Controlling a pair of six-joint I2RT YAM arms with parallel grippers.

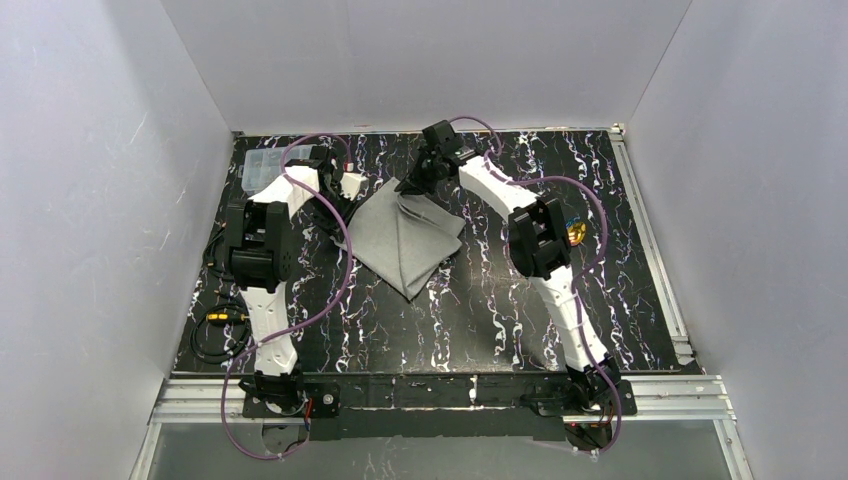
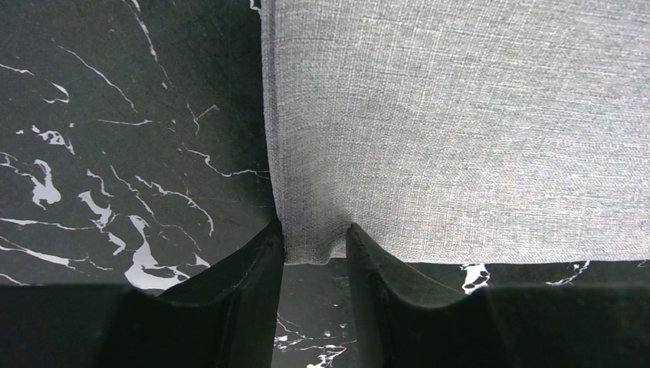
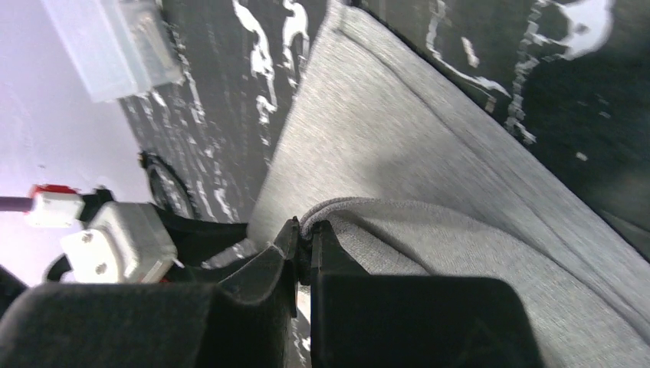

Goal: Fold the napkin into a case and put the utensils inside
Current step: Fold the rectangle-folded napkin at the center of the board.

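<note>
Right pincer [image 3: 305, 245] is clamped almost shut on a raised fold of the soft light-grey square cloth napkin [image 1: 410, 240], upper centre of the black marbled table [image 1: 480, 310], probably to pull it over. Left pincer [image 2: 314, 245], half-closed, looks to be pinching a corner as an anchor.

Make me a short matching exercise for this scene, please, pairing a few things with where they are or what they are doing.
Things:
1. left hand
2. right hand
3. clear box
4. gold-orange piece

Places or states:
a. far left corner of the table
b. pinching a raised fold of the napkin
c. just right of the right arm
d. napkin's corner between its fingers

Pairs: 1-d, 2-b, 3-a, 4-c.
</note>
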